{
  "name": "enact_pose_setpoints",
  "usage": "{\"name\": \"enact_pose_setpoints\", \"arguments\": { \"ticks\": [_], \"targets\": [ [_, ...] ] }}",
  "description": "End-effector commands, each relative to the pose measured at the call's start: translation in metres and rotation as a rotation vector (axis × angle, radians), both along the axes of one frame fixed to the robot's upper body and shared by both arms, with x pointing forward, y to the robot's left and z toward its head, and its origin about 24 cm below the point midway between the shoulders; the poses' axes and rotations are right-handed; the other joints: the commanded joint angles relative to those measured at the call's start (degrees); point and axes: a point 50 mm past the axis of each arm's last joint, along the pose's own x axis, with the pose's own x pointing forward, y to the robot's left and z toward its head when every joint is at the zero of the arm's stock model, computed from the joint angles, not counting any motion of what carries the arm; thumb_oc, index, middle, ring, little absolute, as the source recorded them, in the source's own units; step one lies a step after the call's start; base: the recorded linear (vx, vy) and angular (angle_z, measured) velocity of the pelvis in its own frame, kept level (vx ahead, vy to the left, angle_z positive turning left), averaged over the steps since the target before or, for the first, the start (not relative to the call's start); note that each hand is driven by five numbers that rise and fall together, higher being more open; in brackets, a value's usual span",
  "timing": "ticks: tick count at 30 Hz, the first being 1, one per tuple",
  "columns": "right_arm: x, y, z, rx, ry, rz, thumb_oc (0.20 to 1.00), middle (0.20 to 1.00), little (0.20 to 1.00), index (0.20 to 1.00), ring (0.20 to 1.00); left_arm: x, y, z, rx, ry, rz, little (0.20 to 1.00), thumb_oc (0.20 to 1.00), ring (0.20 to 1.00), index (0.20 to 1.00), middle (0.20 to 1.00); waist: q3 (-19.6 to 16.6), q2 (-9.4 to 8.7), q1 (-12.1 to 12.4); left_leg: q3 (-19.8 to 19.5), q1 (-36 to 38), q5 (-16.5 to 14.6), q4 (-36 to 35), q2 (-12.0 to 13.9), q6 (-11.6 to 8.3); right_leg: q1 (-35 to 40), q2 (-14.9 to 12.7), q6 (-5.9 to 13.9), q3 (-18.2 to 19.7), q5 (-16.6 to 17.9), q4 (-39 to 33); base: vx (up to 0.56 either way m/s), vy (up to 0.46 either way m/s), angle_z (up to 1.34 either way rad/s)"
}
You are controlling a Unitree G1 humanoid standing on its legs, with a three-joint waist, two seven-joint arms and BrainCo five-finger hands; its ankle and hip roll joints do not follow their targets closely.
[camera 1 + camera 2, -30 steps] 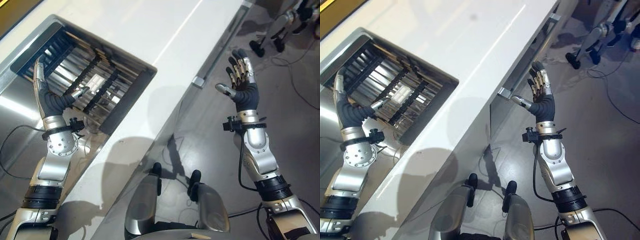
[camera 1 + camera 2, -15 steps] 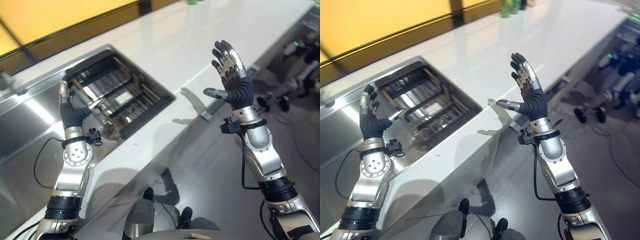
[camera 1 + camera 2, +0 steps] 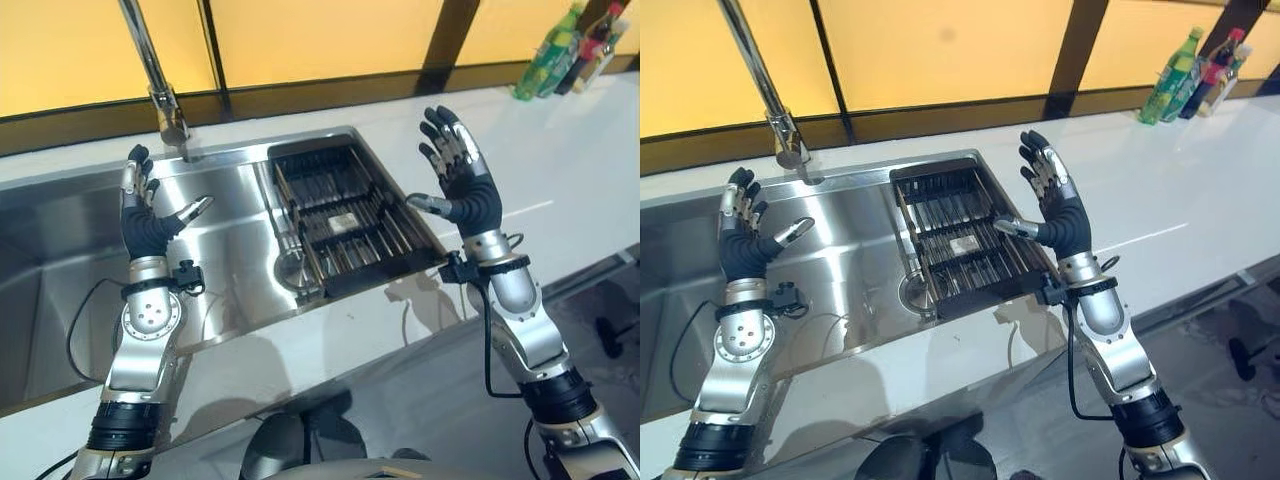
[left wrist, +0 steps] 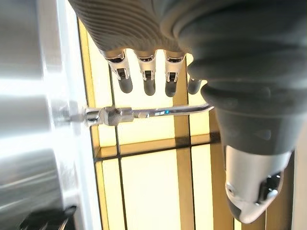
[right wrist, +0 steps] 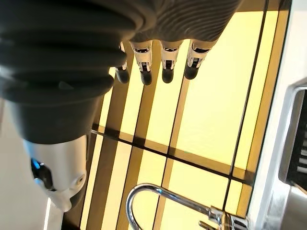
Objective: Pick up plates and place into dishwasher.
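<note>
I see no plate. A black wire rack [image 3: 350,215] sits in the right end of the steel sink [image 3: 225,250], with a small pale item lying on its bars. My left hand [image 3: 145,225] is raised over the sink's left part, open, fingers pointing forward and slightly up [image 4: 146,76] and holding nothing. Over the rack's right edge my right hand [image 3: 468,190] is also raised and open, with fingers spread [image 5: 165,67] and palm empty.
A tall chrome faucet [image 3: 160,90] rises behind the sink, in front of yellow panels with dark frames. The white counter [image 3: 560,170] runs off to the right, with bottles [image 3: 560,55] at its far end. A round drain [image 3: 290,268] lies beside the rack.
The whole picture has swung up from the counter edge and floor to the sink, faucet and yellow panels, so the camera moved. Both hands stay raised and open.
</note>
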Motion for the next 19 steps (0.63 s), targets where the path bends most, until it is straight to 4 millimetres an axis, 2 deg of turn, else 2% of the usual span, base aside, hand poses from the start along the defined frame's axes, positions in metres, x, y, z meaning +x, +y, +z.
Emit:
{"name": "enact_pose_setpoints", "arguments": {
  "ticks": [1,2,3,4,6,8,13,19],
  "targets": [
    [-0.004,-0.012,0.018,0.078,-0.119,-0.042,1.0,1.0,1.0,1.0,1.0,0.005,-0.025,0.01,-0.029,-0.086,-0.102,1.0,1.0,1.0,1.0,1.0,-3.26,0.04,-2.58,-2.38,1.5,-1.34,-0.37,-0.07,-3.59,-0.29,-1.75,0.76,3.05,19.16,-19.7,0.13,-0.29,1.04],
    [-0.003,-0.013,0.017,0.082,-0.119,-0.043,1.0,1.0,1.0,1.0,1.0,0.006,-0.029,0.011,-0.03,-0.096,-0.109,1.0,1.0,1.0,1.0,1.0,-3.24,0.4,-3.62,-3.45,2.37,-1.9,-1.13,0.3,-3.72,-0.61,-2.01,1.14,4.6,19.92,-21.58,0.1,-0.329,0.91],
    [-0.004,-0.015,0.016,0.093,-0.118,-0.054,1.0,1.0,1.0,1.0,1.0,0.006,-0.037,0.012,-0.031,-0.11,-0.131,1.0,1.0,1.0,1.0,1.0,-2.73,0.73,-4.79,-4.72,3.0,-2.44,-1.65,0.84,-3.36,-2.01,-0.06,1.45,8.97,20.23,-18.77,0.06,-0.185,0.94],
    [-0.003,-0.016,0.016,0.099,-0.107,-0.052,1.0,1.0,1.0,1.0,1.0,0.005,-0.041,0.011,-0.042,-0.117,-0.136,1.0,1.0,1.0,1.0,1.0,-2.69,0.81,-4.68,-5.27,3.28,-2.46,-1.95,1.14,-3.42,-1.58,0.4,1.32,8.1,18.23,-20.39,0.04,-0.136,1.06],
    [0.001,-0.018,0.017,0.104,-0.086,-0.053,1.0,1.0,1.0,1.0,1.0,0.005,-0.045,0.009,-0.061,-0.118,-0.144,1.0,1.0,1.0,1.0,1.0,-3.01,0.54,-4.03,-5.45,4.03,-1.88,-3.1,1.61,-4.16,0.89,-0.58,1.08,4.78,18.28,-24.55,0.02,-0.091,0.78],
    [0.008,-0.017,0.017,0.112,-0.049,-0.05,1.0,1.0,1.0,1.0,1.0,0.007,-0.052,0.007,-0.087,-0.099,-0.168,1.0,1.0,1.0,1.0,1.0,-4.2,0.4,-3.72,-6.06,4.3,-0.47,-4.78,2.03,-4.79,2.58,-0.37,0.84,5.66,19.08,-27.75,0.03,-0.082,0.51],
    [0.004,-0.012,0.012,0.107,-0.004,-0.017,1.0,1.0,1.0,1.0,1.0,0.001,-0.049,-0.001,-0.129,-0.06,-0.171,1.0,1.0,1.0,1.0,1.0,-6.05,0.78,-3.23,-4.83,6.44,0.58,-8.4,3.64,-5.88,5.19,-1.14,1.05,3.09,19.7,-31.73,0.06,-0.039,0.1],
    [0.003,-0.004,0.008,0.107,0.024,0.021,1.0,1.0,1.0,1.0,1.0,-0.002,-0.046,-0.001,-0.149,-0.072,-0.152,1.0,1.0,1.0,1.0,1.0,-7.07,1.11,-3.04,-3.53,7.15,1.04,-9.96,5.15,-6.6,6.09,-1.19,0.96,1.29,19.28,-32.54,0.02,-0.022,-0.04]
  ]
}}
